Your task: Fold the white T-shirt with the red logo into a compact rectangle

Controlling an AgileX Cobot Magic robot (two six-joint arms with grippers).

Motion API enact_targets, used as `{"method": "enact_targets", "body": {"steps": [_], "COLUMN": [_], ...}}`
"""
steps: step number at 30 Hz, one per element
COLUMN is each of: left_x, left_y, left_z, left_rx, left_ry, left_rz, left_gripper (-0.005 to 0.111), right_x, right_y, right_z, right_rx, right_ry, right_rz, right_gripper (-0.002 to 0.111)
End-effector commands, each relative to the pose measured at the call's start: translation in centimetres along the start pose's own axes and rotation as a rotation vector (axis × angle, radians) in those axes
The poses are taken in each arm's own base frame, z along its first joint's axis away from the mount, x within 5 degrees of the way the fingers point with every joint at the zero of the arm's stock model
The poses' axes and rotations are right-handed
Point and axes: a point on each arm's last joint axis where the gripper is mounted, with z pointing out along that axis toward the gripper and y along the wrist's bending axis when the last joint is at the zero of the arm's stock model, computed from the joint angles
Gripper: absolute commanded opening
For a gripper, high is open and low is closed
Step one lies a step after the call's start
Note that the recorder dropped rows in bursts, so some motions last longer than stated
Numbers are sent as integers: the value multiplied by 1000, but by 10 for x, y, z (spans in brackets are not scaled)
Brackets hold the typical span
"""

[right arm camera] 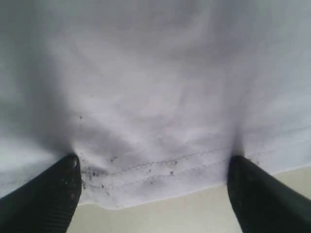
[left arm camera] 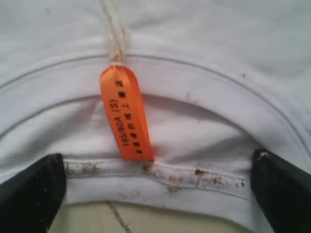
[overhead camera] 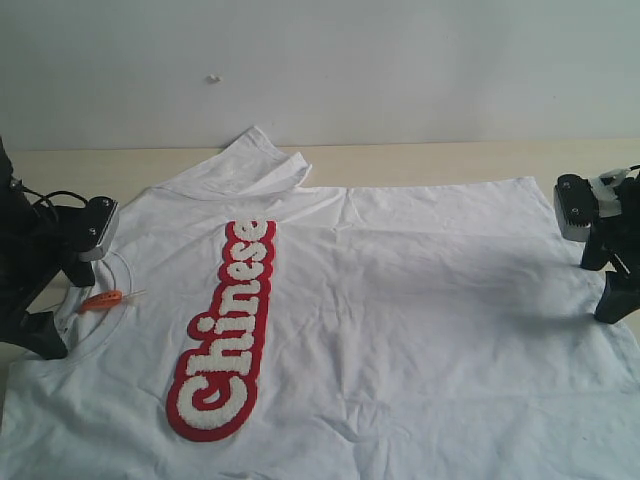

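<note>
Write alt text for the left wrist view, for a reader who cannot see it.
A small orange neck tag on a pale string lies across the ribbed collar of a thin white cotton T-shirt. The left gripper is open, its two black fingertips wide apart on either side of the collar's speckled seam, beside a strip of beige table.

Cannot see the white T-shirt whole: cut off at the exterior view's bottom and right edges. Cannot read all of the small, blurred black print on the orange tag. Only black finger ends of left gripper and right gripper, cropped by the wrist views' edges. Hem stitching soft, out of focus.
</note>
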Motion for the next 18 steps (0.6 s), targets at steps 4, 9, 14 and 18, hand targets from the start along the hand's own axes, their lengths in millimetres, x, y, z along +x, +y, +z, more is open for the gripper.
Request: {"method": "enact_targets", "body": {"steps": [4, 9, 14, 18], "left_x": [2, 2, 3, 3], "left_y": [-6, -5, -5, -5], "left_z": [18, 18, 18, 18], "left_rx": [72, 70, 67, 65], "left_ry": [-10, -10, -9, -9], "left_rz": [-21, -21, -21, -21], "left_gripper": [105, 105, 105, 105], "right_x": [2, 2, 5, 5], "right_y": [0, 0, -3, -3], "right_z": [9, 9, 9, 9], "right_rx": [-20, -18, 12, 15], "right_ry": [9, 9, 43, 52], "right_rz": [7, 7, -22, -30], "right_gripper": [78, 78, 78, 65]}}
